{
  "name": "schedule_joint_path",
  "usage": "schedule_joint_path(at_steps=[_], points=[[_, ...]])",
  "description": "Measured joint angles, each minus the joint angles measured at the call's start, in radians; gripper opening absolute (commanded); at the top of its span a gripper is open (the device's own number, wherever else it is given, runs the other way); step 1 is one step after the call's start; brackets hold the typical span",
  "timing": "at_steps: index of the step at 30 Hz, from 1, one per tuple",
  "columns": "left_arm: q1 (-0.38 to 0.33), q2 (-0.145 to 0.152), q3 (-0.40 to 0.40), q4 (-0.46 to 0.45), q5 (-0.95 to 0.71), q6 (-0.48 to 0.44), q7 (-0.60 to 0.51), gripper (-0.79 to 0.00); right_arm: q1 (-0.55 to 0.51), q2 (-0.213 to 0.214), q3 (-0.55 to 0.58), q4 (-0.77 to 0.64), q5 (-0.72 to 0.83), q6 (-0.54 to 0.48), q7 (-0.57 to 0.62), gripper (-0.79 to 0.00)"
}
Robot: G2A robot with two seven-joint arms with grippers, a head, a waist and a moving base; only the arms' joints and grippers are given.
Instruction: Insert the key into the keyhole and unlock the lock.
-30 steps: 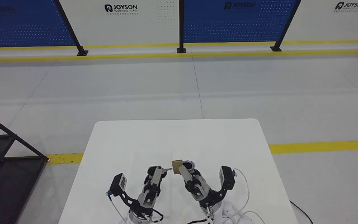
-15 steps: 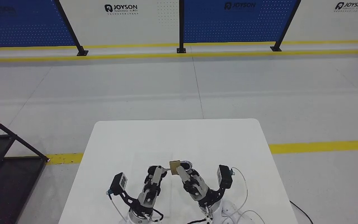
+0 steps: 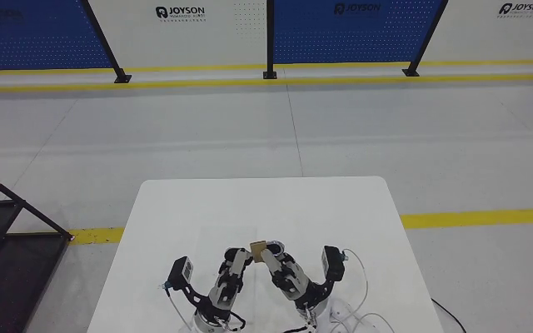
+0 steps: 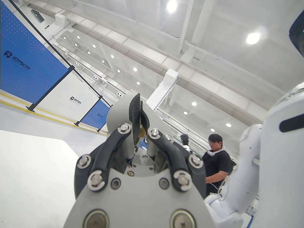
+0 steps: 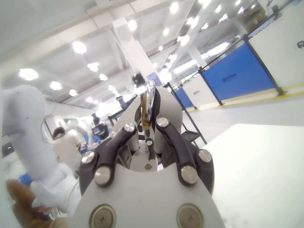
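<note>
**Padlock** (image 3: 258,248): brass body with a chrome shackle (image 5: 149,99). It is held off the white table (image 3: 250,204), over the table's near part and between the two gripper tips. In the right wrist view it is seen edge-on. Its long axis runs across the fingers, with the shackle toward the camera and the brass edge showing toward the palm. In the top view the brass body juts out past the fingertips toward the left gripper.

**Right gripper** (image 5: 148,104): fingers drawn narrow and clamped on the padlock's two flat faces. It sits just right of the table's middle line, and the arm comes in from the near edge.

**Key** (image 4: 142,132): a small brass-coloured piece pinched deep between the dark pads (image 4: 135,110), mostly covered by them. Which way its blade points cannot be told.

**Left gripper** (image 3: 239,260): fingers nearly together, gripping the key. Its tips are angled toward the padlock and lie just beside it. Whether key and lock touch cannot be told from the top view.
</note>
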Motion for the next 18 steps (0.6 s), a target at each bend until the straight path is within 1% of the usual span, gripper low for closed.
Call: schedule_joint_path(at_steps=[1, 2, 7, 9, 11, 12, 13, 14, 15, 18], points=[[0.000, 0.000, 0.000, 0.000, -0.001, 0.000, -0.001, -0.259, -0.001, 0.000, 0.001, -0.001, 0.000, -0.001, -0.001, -0.785], [0.000, 0.000, -0.001, 0.000, -0.002, 0.000, -0.002, -0.237, -0.002, 0.000, 0.003, -0.002, -0.001, -0.003, -0.002, -0.785], [0.005, 0.000, -0.010, -0.002, -0.001, -0.007, -0.007, -0.231, -0.009, 0.002, 0.011, -0.005, -0.003, -0.007, -0.006, -0.785], [0.008, 0.000, -0.015, -0.003, 0.000, -0.011, -0.009, -0.268, -0.010, 0.002, 0.014, -0.006, -0.003, -0.009, -0.007, -0.785], [0.010, 0.001, -0.020, -0.004, 0.003, -0.015, -0.012, -0.357, -0.012, 0.002, 0.017, -0.005, -0.002, -0.012, -0.009, -0.785], [0.011, 0.002, -0.025, -0.001, 0.008, -0.022, -0.016, -0.388, -0.013, 0.003, 0.021, -0.005, 0.000, -0.014, -0.011, -0.785], [0.012, 0.003, -0.030, 0.002, 0.014, -0.030, -0.021, -0.391, -0.015, 0.003, 0.024, -0.005, 0.002, -0.017, -0.012, -0.785], [0.012, 0.005, -0.036, 0.007, 0.021, -0.040, -0.027, -0.369, -0.016, 0.004, 0.028, -0.005, 0.004, -0.020, -0.013, -0.785], [0.012, 0.008, -0.045, 0.014, 0.033, -0.060, -0.035, -0.400, -0.019, 0.005, 0.034, -0.005, 0.005, -0.024, -0.013, -0.785], [0.015, 0.013, -0.068, 0.033, 0.050, -0.105, -0.048, -0.431, -0.026, 0.009, 0.047, -0.009, 0.009, -0.034, -0.007, -0.785]])
